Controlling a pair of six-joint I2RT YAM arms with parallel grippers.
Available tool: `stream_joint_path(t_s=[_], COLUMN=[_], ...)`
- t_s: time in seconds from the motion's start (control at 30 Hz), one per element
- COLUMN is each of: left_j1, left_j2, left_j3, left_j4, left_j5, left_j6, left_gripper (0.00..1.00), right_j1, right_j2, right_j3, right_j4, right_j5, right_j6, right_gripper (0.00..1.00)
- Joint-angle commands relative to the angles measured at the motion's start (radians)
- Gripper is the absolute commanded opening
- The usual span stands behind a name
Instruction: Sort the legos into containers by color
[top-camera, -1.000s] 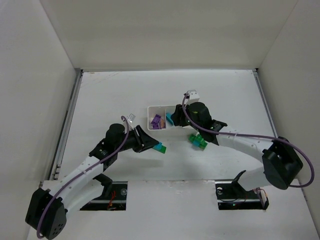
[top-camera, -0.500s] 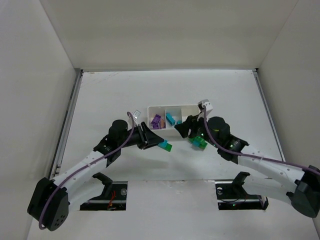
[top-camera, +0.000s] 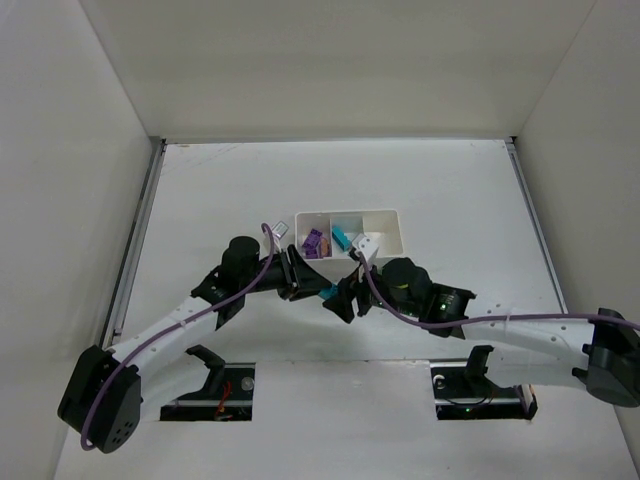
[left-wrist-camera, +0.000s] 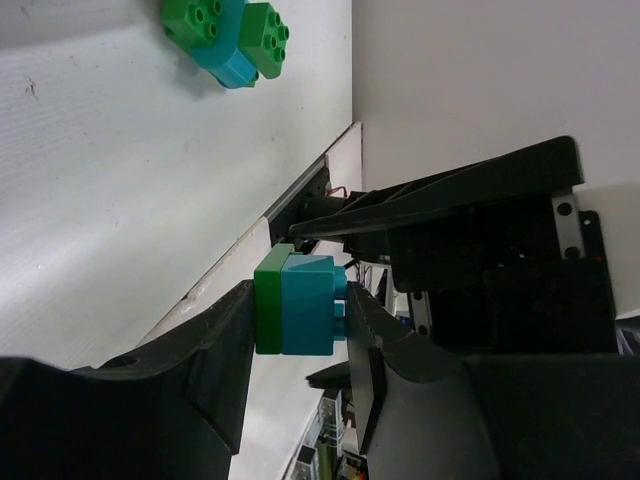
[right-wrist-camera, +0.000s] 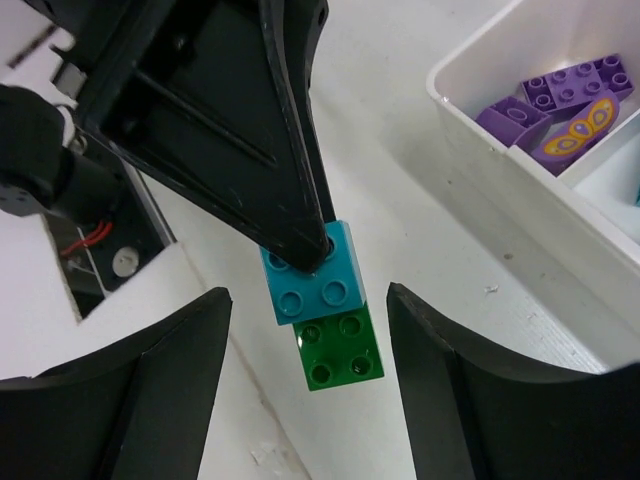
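cyan-green lego stack (right-wrist-camera: 322, 305) clamped in left fingers (left-wrist-camera: 215, 370), between spread right fingers (right-wrist-camera: 440, 370).

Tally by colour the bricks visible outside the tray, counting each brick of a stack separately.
Green: 3 (one in the stack held by the left tool, two in the loose cluster)
Cyan or light blue: 2 (one in each)
Total: 5
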Motion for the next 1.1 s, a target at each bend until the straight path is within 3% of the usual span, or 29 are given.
stream_joint_path(t_s=[0.0,0.13,0.27,0.6,0.67,0.77,0.87,1.07], left_j1=[-0.005,-0.01,-0.007,0.003,0.004,0.03,0.067,0.093], left_j2=[-0.026,-0.02,-0.011,-0.006,-0.009,-0.039,-0.071,-0.17], left_j3=[0.048,0.042,0.036,0.032,0.032,0.032,0.039,0.01], left_j4=[0.015,0.015,0.015,0.014,0.017,0.027,0.03,0.05], left_j5=[0.02,0.018,0.013,0.018,0.014,-0.029,-0.081,-0.224], left_j6=[0.001,0.007,0.007,0.014,0.016,0.014,0.019,0.048], left_gripper=[0.13,0.13,0.13,0.14,0.23,0.48,0.61,0.6], right_j1=[0.023,0.031,0.03,0.03,0.027,0.02,-0.003,-0.05], right_j2=[0.01,0.022,0.024,0.033,0.027,0.035,0.055,0.105], right_j3=[0.065,0.073,0.07,0.08,0.076,0.071,0.076,0.109], right_j4=[0.007,0.013,0.033,0.053,0.067,0.073,0.07,0.074], right_j5=[0.048,0.06,0.071,0.092,0.088,0.095,0.101,0.143], right_j6=[-0.053,-0.059,-0.048,-0.037,-0.021,-0.017,0.016,0.09], right_gripper=[0.69,0.62,0.61,0.31,0.3,0.29,0.29,0.29])
